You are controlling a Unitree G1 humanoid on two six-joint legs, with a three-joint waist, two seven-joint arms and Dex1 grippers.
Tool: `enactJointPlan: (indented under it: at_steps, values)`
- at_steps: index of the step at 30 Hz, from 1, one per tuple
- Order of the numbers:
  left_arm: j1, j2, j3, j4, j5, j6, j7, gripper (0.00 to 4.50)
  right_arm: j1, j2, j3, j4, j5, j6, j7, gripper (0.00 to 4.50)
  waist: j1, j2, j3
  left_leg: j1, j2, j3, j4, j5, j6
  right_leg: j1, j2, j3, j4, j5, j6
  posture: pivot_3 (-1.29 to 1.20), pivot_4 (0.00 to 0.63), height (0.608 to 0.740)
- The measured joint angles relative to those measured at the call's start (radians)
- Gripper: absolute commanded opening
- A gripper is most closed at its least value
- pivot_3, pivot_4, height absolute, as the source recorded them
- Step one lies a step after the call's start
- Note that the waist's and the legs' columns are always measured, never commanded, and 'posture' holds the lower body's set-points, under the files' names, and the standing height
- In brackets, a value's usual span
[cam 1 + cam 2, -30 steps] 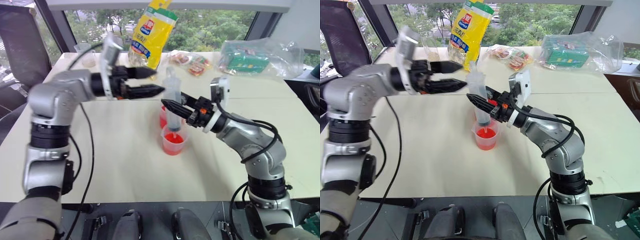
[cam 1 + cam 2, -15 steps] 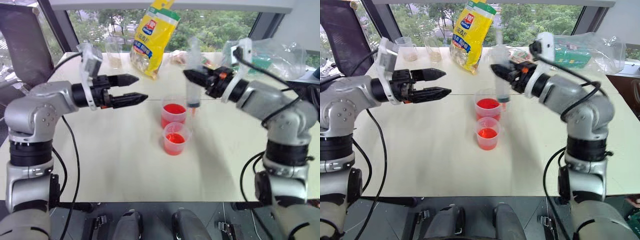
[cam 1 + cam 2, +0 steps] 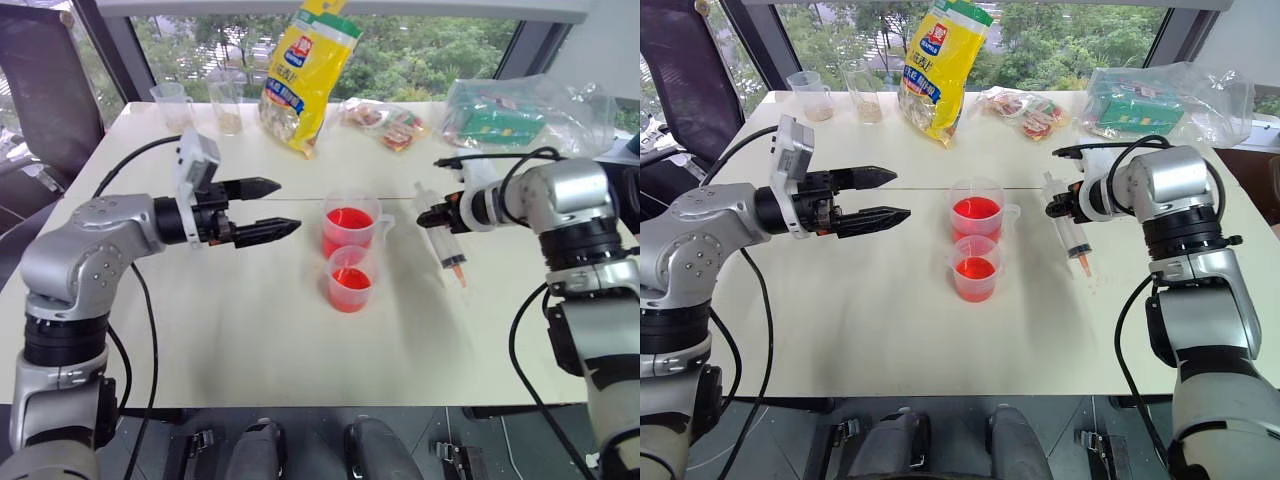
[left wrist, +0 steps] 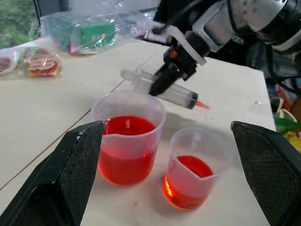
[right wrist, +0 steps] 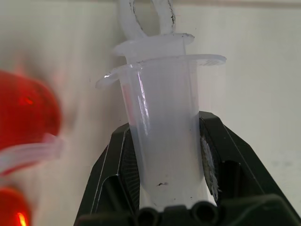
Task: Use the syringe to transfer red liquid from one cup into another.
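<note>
Two cups of red liquid (image 3: 347,221) are set near the middle of the table (image 3: 250,330), the larger cup (image 3: 350,225) just behind the smaller cup (image 3: 349,277), the two very close or touching. The syringe (image 3: 441,235) is clamped by its barrel between the shut fingers of the right gripper (image 3: 1058,208), to the right of the cups and well apart from them. It is held about flat on the table, with the orange tip (image 3: 461,277) pointing toward the near edge; whether the tip touches the surface cannot be told. No red is made out in the clear barrel.

The left gripper (image 3: 274,208) is held level to the left of the cups, its two fingers spread wide with nothing between them, pointing at the larger cup with a clear gap left.

Open tabletop is seen in front of the cups as far as the near edge, and on both sides of them. The far edge by the window is crowded: two small beakers (image 3: 198,103), a yellow bag (image 3: 303,68), small snack packets (image 3: 385,124) and a clear bag holding a green box (image 3: 510,113). The top of the yellow bag is cut off by the frame. In the right wrist view the cups are seen as red blurs beside the barrel.
</note>
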Motion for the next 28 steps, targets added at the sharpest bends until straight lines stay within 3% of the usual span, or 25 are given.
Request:
enactJointPlan:
  at_steps: [5, 11, 16, 22, 28]
  values:
    - [0.009, 0.001, 0.000, -0.032, -0.011, 0.005, 0.021, 4.44, 0.020, 0.027, 0.034, 0.076, -0.084, -0.042, 0.046, 1.36, 0.000, 0.000, 0.000, 0.000, 0.000, 0.000, 0.000, 0.000, 0.000, 0.000, 0.000, 0.000, 0.000, 0.000, 0.000, 0.00, 0.150, 0.740]
    - [0.025, 0.010, 0.001, -0.044, -0.025, 0.013, 0.042, 4.50, 0.034, 0.035, 0.032, 0.080, -0.131, -0.044, 0.095, 4.42, 0.000, 0.000, 0.000, 0.000, 0.000, -0.001, 0.000, 0.000, 0.000, 0.000, 0.000, -0.001, 0.000, 0.000, 0.000, 0.00, 0.150, 0.740]
    - [0.027, 0.021, 0.002, -0.056, -0.044, 0.023, 0.048, 4.50, 0.060, 0.006, 0.021, -0.025, -0.131, -0.027, 0.149, 4.48, 0.000, 0.000, 0.000, 0.000, 0.000, -0.001, 0.000, 0.000, 0.000, 0.000, 0.000, -0.001, 0.000, 0.000, 0.000, 0.00, 0.150, 0.740]
    - [0.059, 0.067, 0.013, -0.063, -0.057, 0.031, 0.057, 4.50, 0.183, -0.170, -0.049, -0.434, -0.065, -0.074, 0.305, 4.48, 0.003, 0.000, 0.000, -0.001, 0.000, -0.002, 0.000, 0.000, 0.000, 0.000, 0.000, -0.001, -0.001, 0.000, 0.000, 0.00, 0.150, 0.740]
    - [0.116, 0.116, 0.053, -0.089, -0.083, 0.042, 0.072, 4.50, 0.322, -0.285, -0.167, -0.672, 0.048, -0.123, 0.452, 4.48, 0.000, 0.000, 0.000, 0.000, 0.000, -0.002, 0.000, 0.000, 0.000, 0.001, 0.000, -0.002, -0.001, 0.000, 0.000, 0.00, 0.150, 0.740]
